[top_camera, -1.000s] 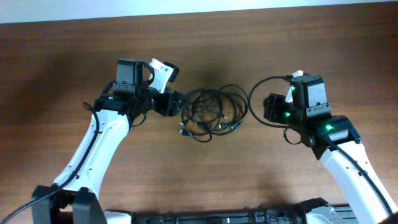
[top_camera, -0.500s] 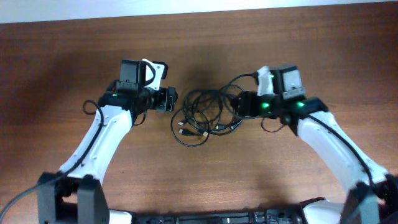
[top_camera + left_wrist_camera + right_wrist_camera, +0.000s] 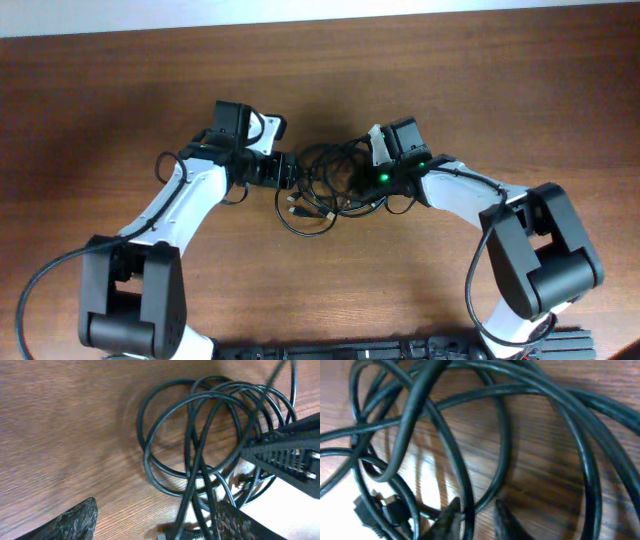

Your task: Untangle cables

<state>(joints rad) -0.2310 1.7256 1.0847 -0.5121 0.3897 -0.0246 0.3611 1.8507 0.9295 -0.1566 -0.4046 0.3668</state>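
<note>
The cables [image 3: 325, 187] are a tangled pile of thin black loops at the table's middle, with small plug ends [image 3: 294, 211] at the front. My left gripper [image 3: 286, 171] is at the pile's left edge. It is open in the left wrist view [image 3: 152, 525], with two strands [image 3: 192, 505] running between its fingers. My right gripper [image 3: 358, 180] reaches into the pile from the right. In the right wrist view it [image 3: 475, 519] is shut on one cable strand [image 3: 462, 495], which passes between its fingertips. A plug [image 3: 370, 510] lies to their left.
Bare brown wooden table [image 3: 120, 90] surrounds the pile on all sides. A pale wall edge [image 3: 300, 10] runs along the far side. Both arms meet closely over the cables, and the right gripper's black body [image 3: 290, 455] shows in the left wrist view.
The right arm swung left into the cable pile and its jaws closed. The left gripper lowered at the pile's left edge and stayed open. The loops bunched slightly.
</note>
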